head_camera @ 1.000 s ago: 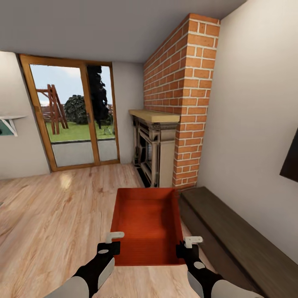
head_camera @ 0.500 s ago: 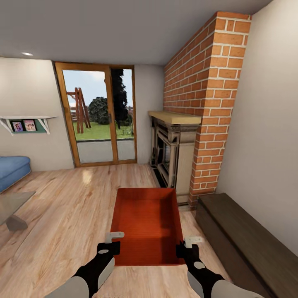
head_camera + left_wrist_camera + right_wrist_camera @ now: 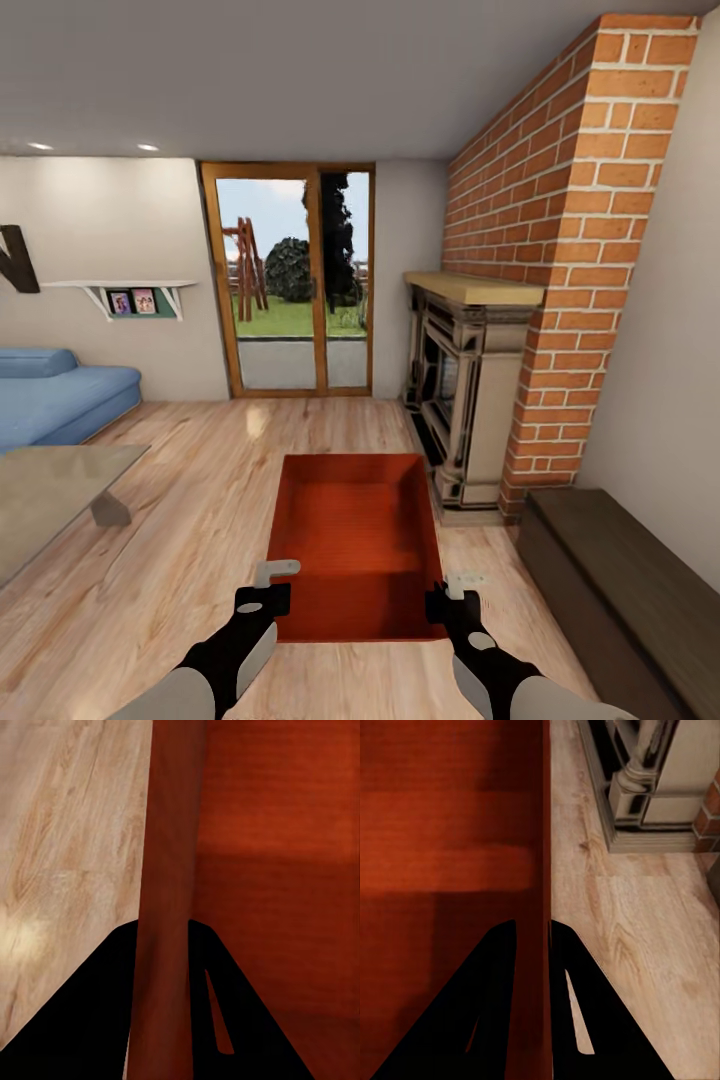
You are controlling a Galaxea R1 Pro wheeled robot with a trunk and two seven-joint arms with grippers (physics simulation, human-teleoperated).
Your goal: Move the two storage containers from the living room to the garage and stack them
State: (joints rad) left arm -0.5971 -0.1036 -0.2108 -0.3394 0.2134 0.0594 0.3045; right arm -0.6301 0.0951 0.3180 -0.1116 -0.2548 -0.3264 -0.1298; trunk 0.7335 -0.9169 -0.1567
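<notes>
both hands, left hand (image 3: 262, 592) and right hand (image 3: 452, 597), pinch the storage container (image 3: 356, 540) by its side walls, carried low out front; keep it level, steer wide of the fireplace (image 3: 463, 385)

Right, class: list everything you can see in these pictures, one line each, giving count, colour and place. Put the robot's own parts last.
storage container: one, orange-red, held between both grippers above the wood floor
wood floor: one, light planks
sofa: one, blue, far left
coffee table: one, glass top, left
glass doors: one pair, wood-framed, back wall
fireplace: one, beige, under the brick chimney
brick chimney: one, red, right
bench: one, dark, right wall
shelf: one, white, back wall, left of the doors
left gripper: shut on container's side wall
right gripper: shut on opposite wall
</notes>
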